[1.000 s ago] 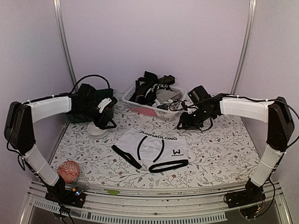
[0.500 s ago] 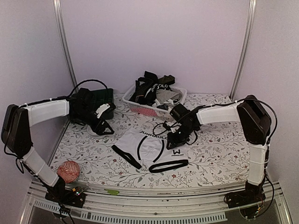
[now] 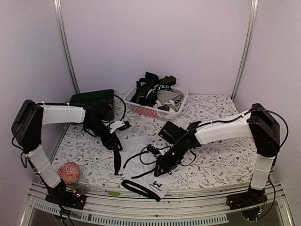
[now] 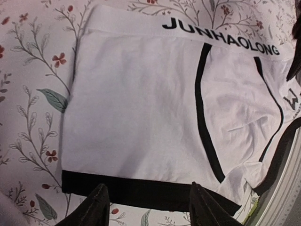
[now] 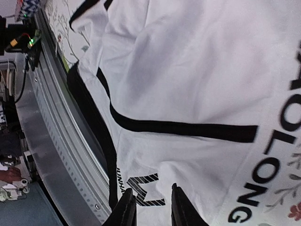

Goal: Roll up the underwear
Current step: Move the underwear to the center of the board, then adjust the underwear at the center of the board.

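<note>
The jaws of the left gripper [image 4: 148, 190] are being held wide apart, released, with nothing clasped between them. They are being hung just above the black leg hem of the white underwear [image 4: 141, 103]. The jaws of the right gripper [image 5: 151, 195] are being kept to a narrow gap over the same garment, beside its small black W logo. Whether cloth is being pinched there cannot be told.

The garment is being shown as white cloth with a white waistband lettered JUNHAOLONG in black. Black curved piping is running down its front, and its legs are being edged with black hems. From above it is being seen rumpled and skewed at the near edge of the flowered desk [image 3: 221, 155], between the two grippers. Its logo corner is reaching the metal rail [image 3: 211, 200]. A heap of underwear [image 3: 153, 87], black, white and grey, is being held in the white lattice basket [image 3: 149, 112] at the far side of the desk, well apart. A red ball [image 3: 69, 172] is sitting at the near left corner.

A second ago the white garment was lying flat and square in the middle of the desk. The left gripper was then back at the far left and the right gripper beside the basket. Both arms have since been brought in onto the garment, and it has been dragged nearward and twisted.
</note>
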Tool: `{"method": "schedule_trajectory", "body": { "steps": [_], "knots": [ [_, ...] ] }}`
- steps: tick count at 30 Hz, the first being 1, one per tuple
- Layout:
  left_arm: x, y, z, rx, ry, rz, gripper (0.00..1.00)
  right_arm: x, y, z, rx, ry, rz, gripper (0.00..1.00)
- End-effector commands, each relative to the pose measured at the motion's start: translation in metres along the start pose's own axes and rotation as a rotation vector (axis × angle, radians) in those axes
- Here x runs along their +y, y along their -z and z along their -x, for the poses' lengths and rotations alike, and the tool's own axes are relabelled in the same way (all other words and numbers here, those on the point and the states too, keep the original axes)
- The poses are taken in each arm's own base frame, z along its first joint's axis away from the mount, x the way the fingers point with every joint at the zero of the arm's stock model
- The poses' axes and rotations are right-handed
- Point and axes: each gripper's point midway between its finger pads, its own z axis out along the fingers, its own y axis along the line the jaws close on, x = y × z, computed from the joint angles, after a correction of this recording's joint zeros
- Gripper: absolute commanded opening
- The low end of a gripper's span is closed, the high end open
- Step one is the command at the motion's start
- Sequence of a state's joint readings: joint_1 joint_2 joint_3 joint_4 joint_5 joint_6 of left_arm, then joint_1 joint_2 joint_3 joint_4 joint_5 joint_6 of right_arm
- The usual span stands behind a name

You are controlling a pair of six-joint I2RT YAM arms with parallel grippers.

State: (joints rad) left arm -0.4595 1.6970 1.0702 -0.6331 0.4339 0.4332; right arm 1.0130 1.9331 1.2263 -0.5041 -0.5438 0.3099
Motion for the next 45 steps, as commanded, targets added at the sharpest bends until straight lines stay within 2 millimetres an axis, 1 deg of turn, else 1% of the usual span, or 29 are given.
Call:
{"method": "schedule_trajectory", "body": {
  "steps": [1, 3, 6, 8, 9, 10, 11, 14, 15, 17, 19, 20, 21, 23, 25, 27, 28, 30, 32, 33, 34, 35, 37, 39, 41, 43, 44, 45],
  "knots": [
    [0.006, -0.03, -0.021, 0.121, 0.009, 0.025, 0.56, -0.014, 0.068, 0.03, -0.208, -0.098, -0.011, 0.27],
    [0.012, -0.039, -0.021, 0.144, 0.015, 0.029, 0.55, -0.027, 0.076, 0.025, -0.229, -0.136, -0.05, 0.27],
    [0.019, -0.051, -0.02, 0.171, 0.002, 0.042, 0.53, -0.041, 0.084, 0.014, -0.246, -0.181, -0.095, 0.27],
    [0.024, -0.059, -0.02, 0.186, -0.006, 0.053, 0.52, -0.046, 0.089, 0.007, -0.258, -0.207, -0.112, 0.27],
    [0.028, -0.061, -0.016, 0.184, -0.013, 0.066, 0.51, -0.048, 0.091, 0.004, -0.266, -0.217, -0.119, 0.27],
    [0.035, -0.072, -0.019, 0.207, -0.007, 0.074, 0.49, -0.049, 0.092, 0.0, -0.268, -0.231, -0.125, 0.27],
    [0.044, -0.077, -0.014, 0.208, -0.01, 0.096, 0.47, -0.05, 0.095, -0.002, -0.276, -0.241, -0.129, 0.27],
    [0.073, -0.092, 0.007, 0.204, -0.019, 0.152, 0.43, -0.054, 0.1, -0.006, -0.296, -0.263, -0.146, 0.27],
    [0.088, -0.092, 0.028, 0.174, -0.023, 0.183, 0.41, -0.055, 0.102, -0.006, -0.302, -0.27, -0.148, 0.27],
    [0.11, -0.093, 0.054, 0.134, -0.017, 0.207, 0.39, -0.056, 0.105, -0.003, -0.312, -0.271, -0.156, 0.27],
    [0.129, -0.089, 0.082, 0.092, -0.02, 0.229, 0.39, -0.056, 0.105, 0.002, -0.315, -0.263, -0.16, 0.27],
    [0.131, -0.082, 0.097, 0.054, -0.03, 0.218, 0.41, -0.055, 0.105, 0.007, -0.316, -0.253, -0.159, 0.27],
    [0.132, -0.069, 0.111, 0.007, -0.044, 0.209, 0.43, -0.054, 0.104, 0.011, -0.315, -0.236, -0.156, 0.27],
    [0.128, -0.042, 0.131, -0.077, -0.072, 0.19, 0.49, -0.051, 0.1, 0.021, -0.313, -0.206, -0.136, 0.27],
    [0.112, -0.014, 0.138, -0.145, -0.106, 0.13, 0.55, -0.045, 0.094, 0.031, -0.308, -0.17, -0.114, 0.27],
    [0.085, 0.01, 0.13, -0.182, -0.156, 0.058, 0.59, -0.036, 0.086, 0.042, -0.302, -0.124, -0.093, 0.27],
    [0.069, 0.016, 0.119, -0.18, -0.18, 0.025, 0.6, -0.029, 0.081, 0.049, -0.302, -0.092, -0.081, 0.27],
    [0.03, 0.031, 0.097, -0.194, -0.243, -0.045, 0.6, -0.023, 0.069, 0.058, -0.292, -0.062, -0.057, 0.26],
    [-0.007, 0.036, 0.068, -0.195, -0.29, -0.116, 0.6, -0.022, 0.055, 0.06, -0.278, -0.045, -0.034, 0.25],
    [-0.02, 0.036, 0.054, -0.19, -0.295, -0.136, 0.6, -0.022, 0.048, 0.061, -0.271, -0.037, -0.024, 0.25],
    [-0.032, 0.031, 0.036, -0.177, -0.287, -0.147, 0.6, -0.016, 0.048, 0.07, -0.286, -0.016, -0.005, 0.25],
    [-0.036, 0.031, 0.026, -0.178, -0.267, -0.141, 0.6, -0.015, 0.043, 0.075, -0.284, -0.004, 0.003, 0.25],
    [-0.039, 0.032, 0.012, -0.183, -0.226, -0.127, 0.6, -0.017, 0.031, 0.08, -0.26, 0.008, 0.003, 0.24],
    [-0.038, 0.032, 0.004, -0.178, -0.181, -0.122, 0.6, -0.019, 0.014, 0.082, -0.211, 0.028, -0.022, 0.23],
    [-0.034, 0.032, 0.0, -0.173, -0.146, -0.109, 0.6, -0.028, -0.006, 0.077, -0.154, 0.045, -0.068, 0.22],
    [-0.03, 0.033, 0.0, -0.174, -0.128, -0.096, 0.6, -0.038, -0.019, 0.068, -0.103, 0.048, -0.106, 0.21],
    [-0.028, 0.033, 0.001, -0.177, -0.122, -0.088, 0.6, -0.047, -0.024, 0.061, -0.077, 0.033, -0.136, 0.2],
    [-0.026, 0.033, 0.002, -0.177, -0.119, -0.081, 0.6, -0.055, -0.027, 0.052, -0.05, 0.012, -0.161, 0.15]
  ]
}}
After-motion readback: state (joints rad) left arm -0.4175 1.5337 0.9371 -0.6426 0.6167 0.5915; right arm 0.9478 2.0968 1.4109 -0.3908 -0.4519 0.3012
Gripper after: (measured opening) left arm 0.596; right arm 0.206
